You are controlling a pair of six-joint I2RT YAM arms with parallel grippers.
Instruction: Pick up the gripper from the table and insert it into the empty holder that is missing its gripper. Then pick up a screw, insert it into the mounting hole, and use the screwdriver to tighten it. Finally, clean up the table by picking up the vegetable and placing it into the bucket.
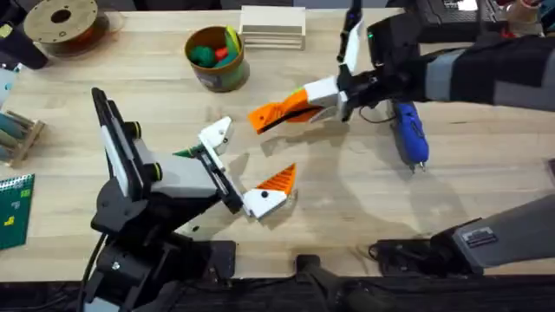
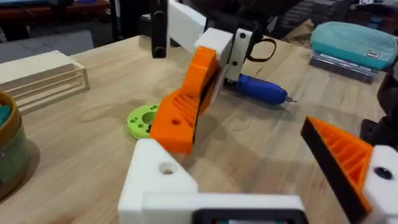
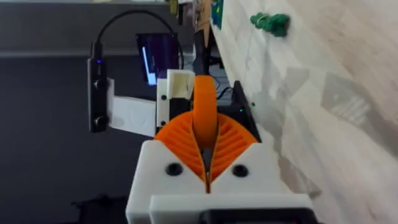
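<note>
The ribbed orange gripper (image 1: 276, 113) sits pinched between the right gripper's (image 3: 205, 163) pads. The left gripper (image 1: 244, 169) gapes wide, one holder (image 1: 215, 136) bare white. The pale wooden table (image 1: 347, 208) carries the blue screwdriver (image 1: 409, 133) at three o'clock.

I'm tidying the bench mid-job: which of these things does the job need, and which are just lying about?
Needed: orange wedge, bare white holder, blue screwdriver, bucket, green vegetable.
Lying about: filament spool, wooden blocks, lime ring, teal case.
</note>
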